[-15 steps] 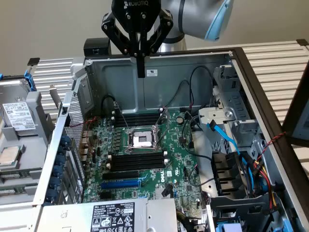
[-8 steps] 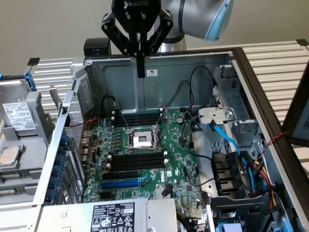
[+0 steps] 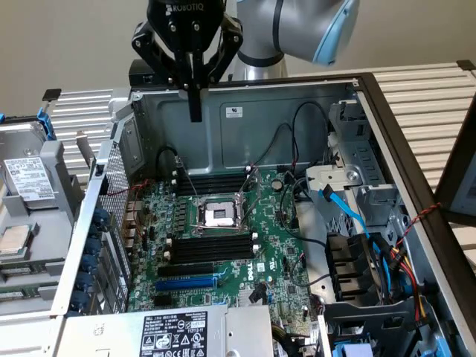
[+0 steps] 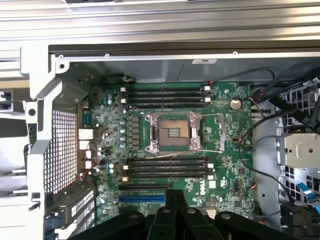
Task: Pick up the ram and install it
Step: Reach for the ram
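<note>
Tool [image 3: 195, 111] closed, high above green motherboard [image 3: 277, 256]

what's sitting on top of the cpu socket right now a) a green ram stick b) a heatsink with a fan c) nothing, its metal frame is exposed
c: the cpu socket lies uncovered in the middle of the motherboard, its metal frame in plain sight between the two banks of black memory slots.
</note>
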### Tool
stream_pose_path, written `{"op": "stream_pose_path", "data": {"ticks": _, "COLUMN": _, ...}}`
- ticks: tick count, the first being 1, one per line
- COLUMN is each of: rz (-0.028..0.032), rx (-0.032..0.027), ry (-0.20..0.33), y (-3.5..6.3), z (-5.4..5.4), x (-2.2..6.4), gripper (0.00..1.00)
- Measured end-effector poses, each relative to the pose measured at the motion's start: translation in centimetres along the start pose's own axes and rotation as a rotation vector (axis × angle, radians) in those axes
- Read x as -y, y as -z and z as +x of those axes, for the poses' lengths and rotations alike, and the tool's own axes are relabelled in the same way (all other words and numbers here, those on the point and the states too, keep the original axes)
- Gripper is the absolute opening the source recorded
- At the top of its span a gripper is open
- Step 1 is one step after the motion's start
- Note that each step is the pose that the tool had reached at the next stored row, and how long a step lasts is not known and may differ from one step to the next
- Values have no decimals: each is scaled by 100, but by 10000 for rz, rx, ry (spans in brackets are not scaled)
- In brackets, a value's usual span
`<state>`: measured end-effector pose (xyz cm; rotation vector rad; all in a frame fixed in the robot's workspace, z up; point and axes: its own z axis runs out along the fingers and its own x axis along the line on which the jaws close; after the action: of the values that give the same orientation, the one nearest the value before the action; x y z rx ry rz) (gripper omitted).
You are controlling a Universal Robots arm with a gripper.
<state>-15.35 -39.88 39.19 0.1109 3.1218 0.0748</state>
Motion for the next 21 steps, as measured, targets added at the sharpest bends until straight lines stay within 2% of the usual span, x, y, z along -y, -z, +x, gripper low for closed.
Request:
{"op": "stream_pose_path", "data": {"ticks": 5, "rz": 0, "rx": -11, "ry": 1, "y": -6, "z": 224, "x": 16, "gripper": 10}}
{"op": "stream_pose_path", "data": {"ticks": 12, "rz": 4, "rx": -64, "ry": -2, "y": -24, "z": 547, "x": 40, "gripper": 10}}
{"op": "stream_pose_path", "data": {"ticks": 21, "rz": 17, "rx": -237, "ry": -11, "y": -55, "z": 954, "x": 71, "gripper": 10}}
